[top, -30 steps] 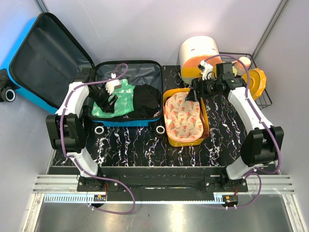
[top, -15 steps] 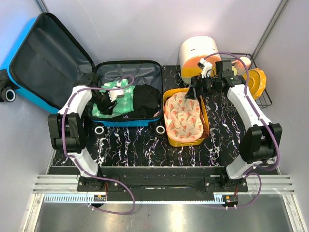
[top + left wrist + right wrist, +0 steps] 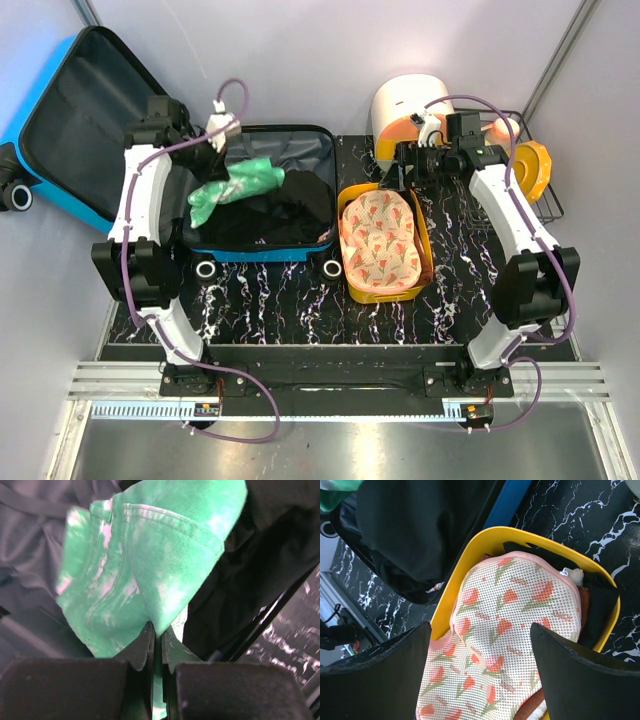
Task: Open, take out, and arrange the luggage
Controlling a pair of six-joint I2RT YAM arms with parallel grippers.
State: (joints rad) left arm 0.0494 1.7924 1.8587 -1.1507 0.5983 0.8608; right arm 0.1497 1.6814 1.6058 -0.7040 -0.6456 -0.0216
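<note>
Risk: my left end effector (image 3: 156, 632) pinches only a fold of the green garment (image 3: 150, 555) over the luggage (image 3: 262, 255); it may slip. Right end effector (image 3: 480, 628) hangs released.

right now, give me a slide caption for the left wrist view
Left gripper shut on a fold of the green garment, held above the open luggage.

Left tool (image 3: 156, 632) raised, jaws pinched together; right tool (image 3: 480, 630) hovers spread wide.
</note>
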